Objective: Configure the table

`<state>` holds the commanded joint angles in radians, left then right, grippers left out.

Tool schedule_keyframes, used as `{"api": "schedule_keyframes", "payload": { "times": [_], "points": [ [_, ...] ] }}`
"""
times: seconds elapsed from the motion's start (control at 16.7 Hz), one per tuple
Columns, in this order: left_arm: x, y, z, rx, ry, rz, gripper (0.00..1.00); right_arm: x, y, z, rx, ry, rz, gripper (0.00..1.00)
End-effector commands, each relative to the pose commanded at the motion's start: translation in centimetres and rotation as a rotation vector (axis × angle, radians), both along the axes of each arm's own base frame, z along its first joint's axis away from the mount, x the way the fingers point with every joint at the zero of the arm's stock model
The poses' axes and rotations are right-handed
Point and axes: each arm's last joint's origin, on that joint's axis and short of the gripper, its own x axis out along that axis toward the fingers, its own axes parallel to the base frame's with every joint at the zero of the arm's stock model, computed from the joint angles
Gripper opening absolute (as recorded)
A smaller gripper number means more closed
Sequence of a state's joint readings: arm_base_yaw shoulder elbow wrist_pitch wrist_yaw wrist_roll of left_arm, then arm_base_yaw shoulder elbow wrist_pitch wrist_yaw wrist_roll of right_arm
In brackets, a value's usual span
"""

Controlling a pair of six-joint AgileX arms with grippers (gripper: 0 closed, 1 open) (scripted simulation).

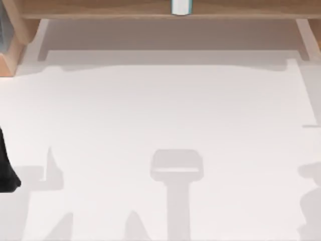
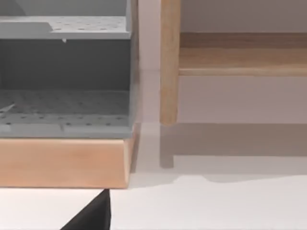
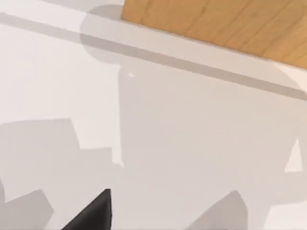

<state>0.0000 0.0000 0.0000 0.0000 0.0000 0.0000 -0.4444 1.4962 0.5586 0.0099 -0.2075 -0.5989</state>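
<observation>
The white counter (image 1: 165, 110) spans the whole scene. An opening step is judged; an item must be fetched next. The left hand (image 1: 6, 168), at the left edge, cannot be judged apart or together.

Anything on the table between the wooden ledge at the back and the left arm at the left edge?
Nothing but shadows: in the top view the white table is bare between the wooden ledge and the left arm.

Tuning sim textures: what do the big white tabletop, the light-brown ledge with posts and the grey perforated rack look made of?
Big white tabletop: looks like matte laminate or painted board; smooth, no grain, soft shadows without glare.
Light-brown ledge with posts: apparently wood or wood veneer; faint grain lines, satin finish.
Grey perforated rack: probably plastic or painted metal; uniform grey, rows of small holes. The look leaves it open.
</observation>
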Motion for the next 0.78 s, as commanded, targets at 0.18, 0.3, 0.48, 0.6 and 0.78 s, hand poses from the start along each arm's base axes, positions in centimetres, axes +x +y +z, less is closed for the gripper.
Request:
{"api": "schedule_keyframes", "payload": {
  "times": [0.18,0.3,0.48,0.6,0.78],
  "points": [
    [0.0,0.0,0.0,0.000,0.000,0.000,1.00,0.1,-2.6,-1.0,-0.142,-0.167,0.086,1.00],
    [0.0,0.0,0.0,0.000,0.000,0.000,1.00,-0.2,-4.1,-1.6,-0.261,-0.266,0.148,1.00],
    [0.0,0.0,0.0,0.000,0.000,0.000,1.00,-0.9,-5.9,-2.5,-0.465,-0.393,0.247,1.00],
    [0.0,0.0,0.0,0.000,0.000,0.000,1.00,-1.4,-6.7,-2.9,-0.610,-0.464,0.318,1.00],
    [0.0,0.0,0.0,0.000,0.000,0.000,1.00,-1.7,-7.4,-3.2,-0.827,-0.559,0.429,1.00]
  ]
}}
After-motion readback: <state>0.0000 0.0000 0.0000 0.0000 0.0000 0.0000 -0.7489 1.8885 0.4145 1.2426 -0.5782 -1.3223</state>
